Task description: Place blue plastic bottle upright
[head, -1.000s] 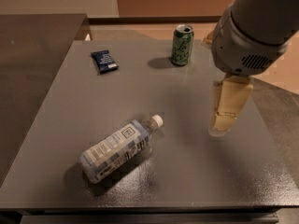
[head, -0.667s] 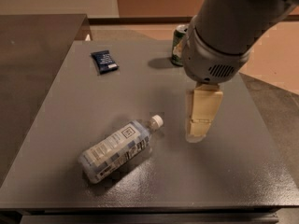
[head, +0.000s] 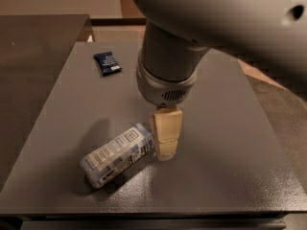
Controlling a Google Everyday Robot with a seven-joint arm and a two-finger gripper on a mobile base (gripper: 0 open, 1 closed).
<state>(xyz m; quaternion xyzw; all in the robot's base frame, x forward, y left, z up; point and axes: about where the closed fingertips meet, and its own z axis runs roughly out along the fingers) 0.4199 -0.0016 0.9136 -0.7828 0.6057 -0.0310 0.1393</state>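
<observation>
The blue plastic bottle [head: 117, 155] lies on its side at the front left of the grey table [head: 230, 143], its base toward the front left and its neck toward the right. My gripper [head: 165, 150] hangs down from the big grey arm and sits right at the bottle's neck end, low over the table. It covers the white cap, which is hidden. The pale blue-and-white label faces up.
A small dark blue snack packet [head: 106, 63] lies at the back left of the table. The arm's grey wrist [head: 168, 75] fills the upper middle of the view and hides what stands behind it. A darker table [head: 33, 47] adjoins on the left.
The arm has swung left and toward the front, bringing the gripper from the table's right side to the bottle's cap end. The green can is now hidden behind the arm. The bottle has not moved.
</observation>
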